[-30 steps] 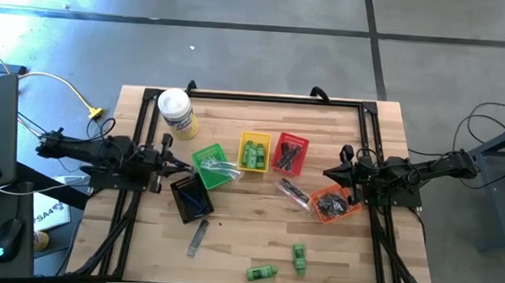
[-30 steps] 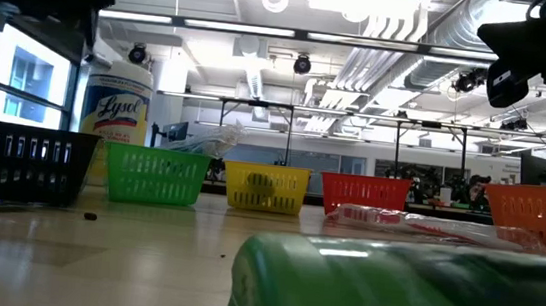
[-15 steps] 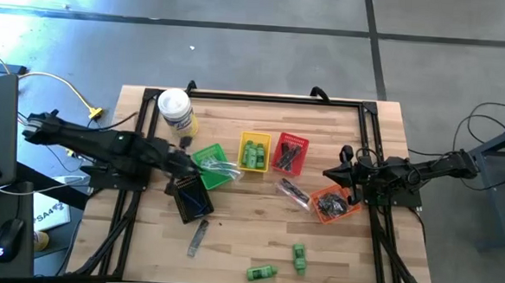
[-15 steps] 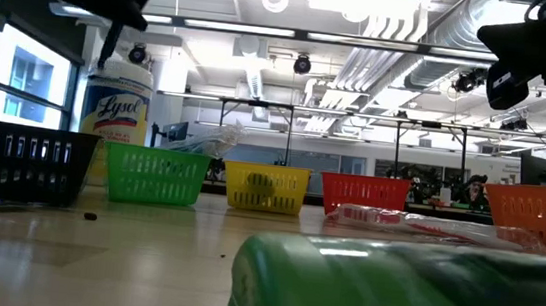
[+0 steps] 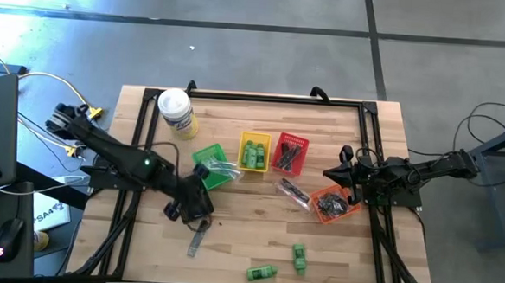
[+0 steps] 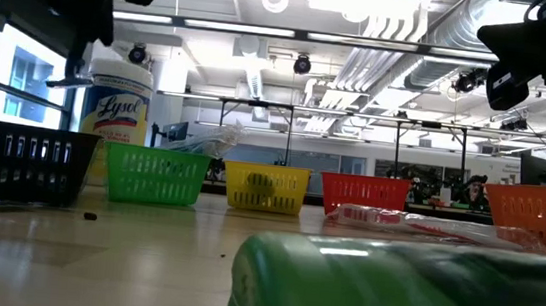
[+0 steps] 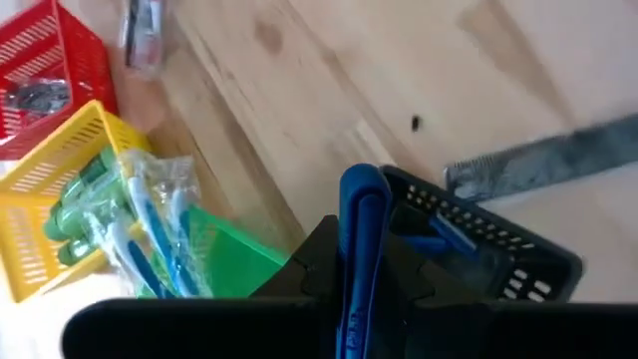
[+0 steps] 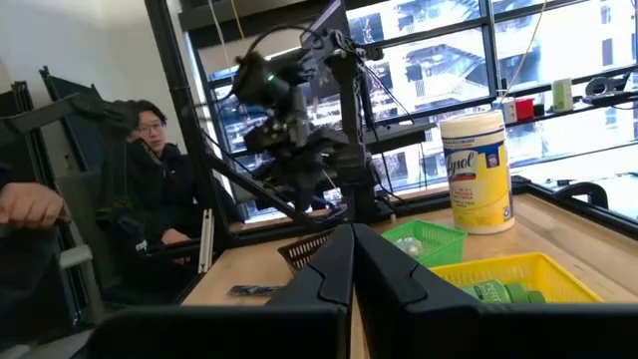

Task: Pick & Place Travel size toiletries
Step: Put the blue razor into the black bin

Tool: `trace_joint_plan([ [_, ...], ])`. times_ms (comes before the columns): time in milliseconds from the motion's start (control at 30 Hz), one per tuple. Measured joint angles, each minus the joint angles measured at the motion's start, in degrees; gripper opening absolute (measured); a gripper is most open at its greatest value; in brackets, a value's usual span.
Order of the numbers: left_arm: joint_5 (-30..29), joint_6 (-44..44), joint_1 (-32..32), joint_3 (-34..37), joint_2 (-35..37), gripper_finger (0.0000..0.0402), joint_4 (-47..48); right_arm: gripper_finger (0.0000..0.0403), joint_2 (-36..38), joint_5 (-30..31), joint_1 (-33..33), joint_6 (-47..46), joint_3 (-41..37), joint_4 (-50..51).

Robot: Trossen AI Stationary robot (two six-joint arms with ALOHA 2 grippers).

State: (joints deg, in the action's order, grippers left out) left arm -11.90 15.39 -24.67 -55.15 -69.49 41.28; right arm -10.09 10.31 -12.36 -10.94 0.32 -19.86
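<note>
My left gripper (image 5: 199,201) slants down over the black basket (image 7: 518,261), shut on a dark blue razor (image 7: 359,214). More blue pieces lie in that basket. A grey comb (image 5: 197,238) lies on the wood just near of it. Two green mini bottles (image 5: 299,257) (image 5: 261,272) lie near the front edge. A clear packet (image 5: 291,191) rests beside the orange basket (image 5: 334,203). My right gripper (image 5: 329,172) waits shut at the table's right side, holding nothing. My left gripper pinches the dark blue razor's shaft (image 7: 361,289) between its two fingers. The razor lies along the fingers and sticks out past their tips. The fingers slant down from the table's left. The razor is lifted clear, its free end (image 7: 363,184) above the black basket's rim.
A green basket (image 5: 210,165), a yellow one (image 5: 254,152) and a red one (image 5: 289,154) stand in a row mid-table. A white canister with a yellow label (image 5: 176,111) stands at the far left. A person (image 8: 150,170) sits beyond the table's left side.
My left gripper has swung from the table's left side toward the near edge and the right, over the black basket. It has tipped from about level to slanting down. My right arm has kept still.
</note>
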Motion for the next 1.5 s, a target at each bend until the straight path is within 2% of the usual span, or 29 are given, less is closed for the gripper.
trace_joint_plan([
  [133, -4.0, -0.8, -2.1, -0.3, -2.6, 0.002, 2.8, 0.0002, 0.0, 0.0, 0.0, 0.0, 0.0, 0.0],
  [300, -4.3, -4.0, -2.0, -0.3, -4.9, 0.002, 4.9, 0.0002, 0.0, 0.0, 0.0, -1.0, 0.0, -0.1],
  [867, -4.3, -4.7, -2.0, -0.3, -9.0, 0.002, 10.2, 0.0002, 0.0, 0.1, 0.0, -0.6, 0.0, -0.1],
  [1333, -4.3, -5.2, -2.0, -0.3, -10.1, 0.002, 9.6, 0.0002, 0.0, 0.1, 0.0, 0.2, 0.0, -0.1],
  [1500, -1.8, -6.0, -2.0, -0.3, -10.1, 0.002, 9.6, 0.0002, 0.0, 0.0, 0.0, 0.1, 0.0, -0.1],
])
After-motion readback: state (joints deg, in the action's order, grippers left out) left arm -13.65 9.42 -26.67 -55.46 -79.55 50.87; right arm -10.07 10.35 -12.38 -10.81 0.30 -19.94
